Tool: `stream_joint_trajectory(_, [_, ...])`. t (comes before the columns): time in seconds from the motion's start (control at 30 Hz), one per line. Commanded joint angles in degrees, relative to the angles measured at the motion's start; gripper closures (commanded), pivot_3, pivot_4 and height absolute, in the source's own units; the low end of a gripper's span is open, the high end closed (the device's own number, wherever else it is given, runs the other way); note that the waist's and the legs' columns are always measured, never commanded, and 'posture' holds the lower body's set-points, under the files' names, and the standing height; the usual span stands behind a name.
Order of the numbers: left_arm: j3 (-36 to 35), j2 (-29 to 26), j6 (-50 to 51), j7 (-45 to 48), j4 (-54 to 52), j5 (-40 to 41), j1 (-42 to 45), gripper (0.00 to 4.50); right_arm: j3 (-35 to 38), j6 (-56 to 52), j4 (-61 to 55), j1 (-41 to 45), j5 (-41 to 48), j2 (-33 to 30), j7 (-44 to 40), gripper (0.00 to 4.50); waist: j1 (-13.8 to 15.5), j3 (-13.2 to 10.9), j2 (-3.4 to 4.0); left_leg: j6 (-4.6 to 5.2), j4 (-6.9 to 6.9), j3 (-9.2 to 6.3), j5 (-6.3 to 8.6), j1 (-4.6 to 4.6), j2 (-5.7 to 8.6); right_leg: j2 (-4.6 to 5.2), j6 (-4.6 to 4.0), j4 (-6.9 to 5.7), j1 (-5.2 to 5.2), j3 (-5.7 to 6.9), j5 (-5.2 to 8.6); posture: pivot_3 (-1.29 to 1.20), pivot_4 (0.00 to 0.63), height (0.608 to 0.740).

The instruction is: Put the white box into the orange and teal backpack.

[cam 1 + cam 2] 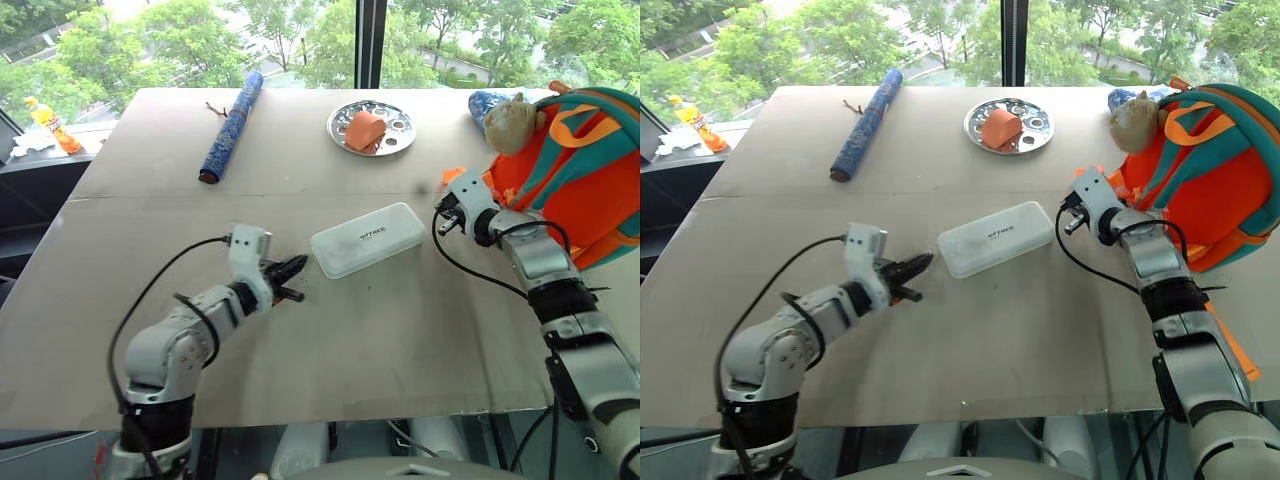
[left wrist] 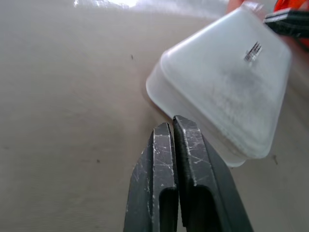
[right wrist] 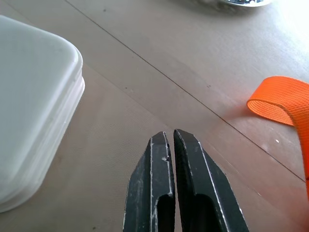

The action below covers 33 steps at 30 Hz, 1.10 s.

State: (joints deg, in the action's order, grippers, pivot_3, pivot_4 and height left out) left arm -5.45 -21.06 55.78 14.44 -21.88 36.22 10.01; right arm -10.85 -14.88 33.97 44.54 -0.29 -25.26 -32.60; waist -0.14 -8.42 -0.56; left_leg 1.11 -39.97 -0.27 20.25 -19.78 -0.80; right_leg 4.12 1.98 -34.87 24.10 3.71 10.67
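Note:
The white box (image 1: 367, 238) lies flat in the middle of the table, its lid with small dark lettering facing up. My left gripper (image 1: 298, 268) is shut and empty, with its tips just short of the box's near left corner (image 2: 227, 92). My right gripper (image 1: 442, 212) is shut too and hovers off the box's right end (image 3: 34, 121), between the box and the orange and teal backpack (image 1: 580, 170). The backpack stands at the table's right edge, and an orange strap (image 3: 280, 99) trails from it onto the table.
A tan plush toy (image 1: 512, 122) sits on the backpack's top, with a blue patterned pouch (image 1: 485, 102) behind it. A round metal plate (image 1: 400, 125) holding an orange item is at the back centre. A rolled blue patterned cloth (image 1: 232, 125) lies back left. An orange bottle (image 1: 55, 125) stands beyond the table's left edge.

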Motion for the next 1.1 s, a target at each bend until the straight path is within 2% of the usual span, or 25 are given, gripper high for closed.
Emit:
stream_joint_trajectory(0.03, [1.34, 1.16, 0.91, -3.15, -1.81, -1.93, 2.04, 4.47, -0.64, 2.72, 0.56, 0.76, -1.23, 0.17, -2.7, 4.5, -0.25, 0.0, 0.0, -0.02, 0.0, -0.01, -0.01, 0.0, -0.01, 0.0, 0.0, -0.01, 0.0, 0.01, 0.0, 0.0, 0.15, 0.731])
stream_joint_trajectory(0.23, [3.29, 3.13, 0.3, -3.72, 1.68, -4.76, 4.61, 4.47, -3.01, -2.21, -13.92, -6.82, 1.67, 0.61, -12.62, 4.5, -0.52, 0.02, 0.02, -0.1, -0.02, -0.1, -0.05, 0.01, -0.03, 0.01, 0.01, -0.01, -0.03, 0.07, 0.0, 0.0, 0.15, 0.731])
stream_joint_trajectory(0.37, [4.58, 0.47, -0.33, -0.42, 2.51, -6.34, 4.77, 4.47, -3.89, -9.35, -28.43, -13.85, 4.0, -0.27, -15.41, 4.5, -0.71, 0.04, 0.04, -0.2, -0.03, -0.15, -0.11, 0.04, -0.05, -0.01, 0.01, -0.05, -0.06, 0.11, 0.0, 0.0, 0.15, 0.731])
stream_joint_trajectory(0.53, [4.89, -4.12, -0.96, 4.41, 2.71, -7.33, 4.52, 4.47, -3.79, -17.27, -43.33, -21.44, 4.57, -2.18, -14.81, 4.5, -0.71, 0.06, 0.06, -0.28, -0.01, -0.15, -0.15, 0.14, -0.13, -0.09, 0.01, -0.1, -0.07, 0.08, 0.01, 0.0, 0.15, 0.731])
stream_joint_trajectory(0.73, [4.68, -8.93, 0.69, 8.41, -1.41, -6.68, 0.42, 4.47, -2.65, -23.39, -50.95, -26.88, 3.52, -1.89, -10.35, 4.5, -0.69, 0.07, 0.06, -0.28, 0.0, -0.26, -0.15, 0.12, -0.11, -0.08, 0.01, -0.06, -0.06, 0.02, 0.01, 0.0, 0.15, 0.731])
stream_joint_trajectory(0.87, [3.58, -9.51, -0.35, 10.06, 0.58, -7.07, 0.11, 4.47, -2.36, -22.1, -48.51, -27.62, 1.03, -2.59, -7.5, 4.5, -0.52, 0.08, 0.04, -0.28, 0.06, -0.31, -0.15, 0.14, -0.08, -0.08, 0.0, -0.04, -0.07, 0.05, 0.01, 0.0, 0.15, 0.731])
stream_joint_trajectory(0.97, [-0.81, -11.37, -0.38, 14.08, 4.88, -4.99, 1.45, 4.47, -1.17, -21.69, -47.21, -27.13, 0.91, -3.0, -6.67, 4.5, -0.51, 0.09, 0.03, -0.28, 0.06, -0.28, -0.15, 0.16, -0.05, -0.08, -0.01, -0.06, -0.08, 0.05, 0.02, 0.0, 0.15, 0.731])
stream_joint_trajectory(1.07, [-4.42, -15.75, 1.1, 19.73, 11.14, -2.56, 4.2, 3.66, -0.3, -21.41, -46.83, -26.52, 1.6, -3.47, -6.86, 4.5, -0.59, 0.08, 0.02, -0.27, 0.05, -0.25, -0.16, 0.26, -0.04, -0.1, -0.01, -0.08, -0.17, 0.06, 0.03, 0.0, 0.15, 0.731])
stream_joint_trajectory(1.1, [-4.72, -17.27, 1.26, 21.49, 13.31, -2.26, 5.2, 3.22, -0.28, -21.23, -46.63, -26.37, 1.68, -3.62, -6.93, 4.5, -0.59, 0.08, 0.02, -0.27, 0.05, -0.25, -0.16, 0.25, -0.04, -0.1, -0.01, -0.08, -0.16, 0.08, 0.03, 0.0, 0.15, 0.731])
